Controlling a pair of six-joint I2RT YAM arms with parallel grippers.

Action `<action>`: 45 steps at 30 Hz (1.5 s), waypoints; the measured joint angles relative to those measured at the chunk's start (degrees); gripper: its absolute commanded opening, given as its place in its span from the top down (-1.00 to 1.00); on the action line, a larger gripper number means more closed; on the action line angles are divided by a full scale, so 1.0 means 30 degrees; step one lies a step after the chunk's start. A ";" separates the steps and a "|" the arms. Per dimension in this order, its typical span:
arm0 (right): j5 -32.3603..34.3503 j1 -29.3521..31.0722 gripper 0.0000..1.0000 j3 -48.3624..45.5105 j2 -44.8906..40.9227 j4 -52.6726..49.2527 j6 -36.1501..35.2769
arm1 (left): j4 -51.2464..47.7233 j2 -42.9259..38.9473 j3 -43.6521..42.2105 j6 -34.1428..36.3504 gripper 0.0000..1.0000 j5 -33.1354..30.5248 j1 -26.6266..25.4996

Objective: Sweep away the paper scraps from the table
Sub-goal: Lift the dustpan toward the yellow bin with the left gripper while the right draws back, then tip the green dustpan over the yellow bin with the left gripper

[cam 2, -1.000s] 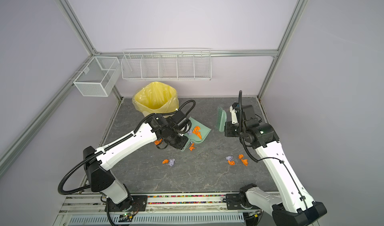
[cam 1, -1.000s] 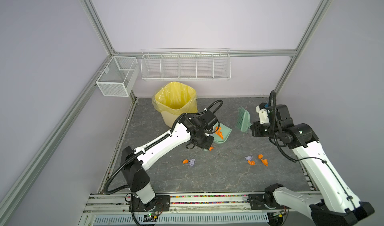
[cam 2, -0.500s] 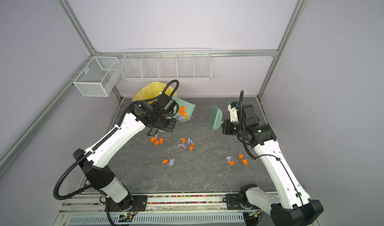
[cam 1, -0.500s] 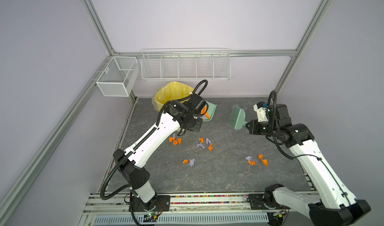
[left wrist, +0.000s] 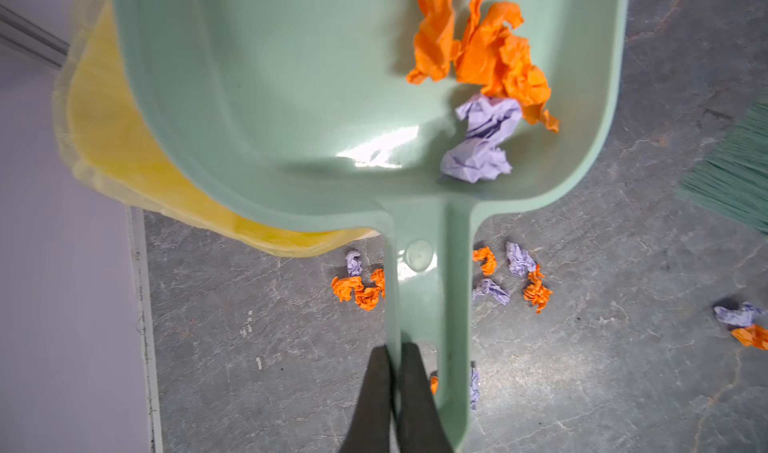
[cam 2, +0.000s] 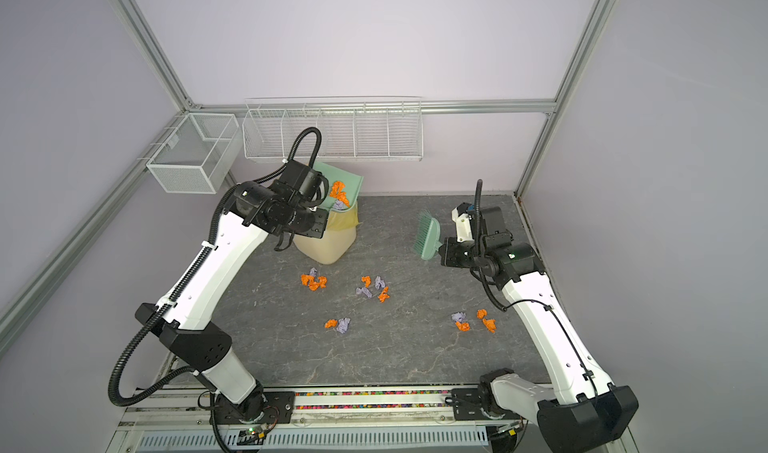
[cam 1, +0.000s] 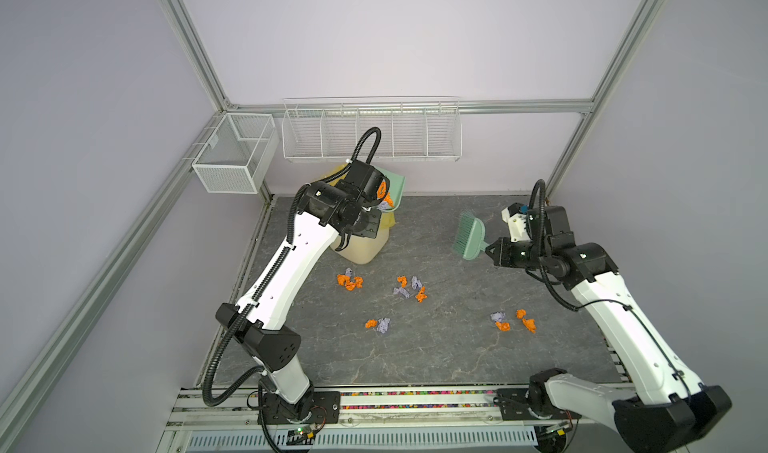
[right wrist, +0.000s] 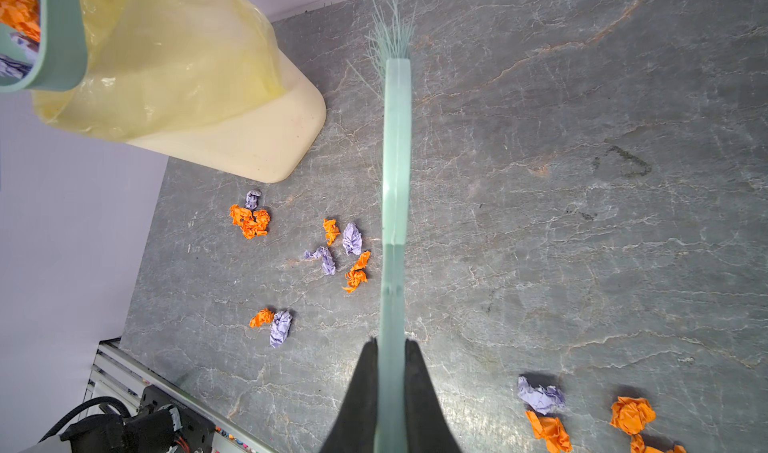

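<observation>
Holding what, the left jaws? (Ana)

They are closed on one side rim of the handle of the mint-green plastic dustpan (left wrist: 291, 97), which hangs over the mouth of the cream plastic bin lined with a yellow bag (cam 1: 368, 251). (Ben)

And the paper scraps (right wrist: 249, 222)? (Ana)

A few orange wads and one lavender wad lie inside the dustpan, the lavender one nearest the handle. The others lie on the dark grey veined counter (cam 1: 415, 359). One bunch is just in front of the bin, and a second is near it, toward the white right arm (cam 1: 606, 305). A pair lies farther from the bin toward the aluminium front rail (cam 1: 415, 405). A last group is well apart from the bin, beside that arm. (Ben)

The right jaws? (Ana)

Clamped on the thin handle of the mint-green hand brush (right wrist: 397, 160), pinching it from both flat sides. The brush is apart from the bin, on the right arm's side of it, bristles pointing away from the jaws. (Ben)

Touching any scraps? (Ana)

No. In both top views the nearest wads lie apart from its bristles. (Ben)
</observation>
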 measured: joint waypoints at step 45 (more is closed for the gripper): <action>0.1413 -0.0051 0.86 -0.2113 -0.0889 -0.0066 -0.0678 | 0.2244 0.2623 -0.3461 0.6142 1.00 -1.8899 -0.1545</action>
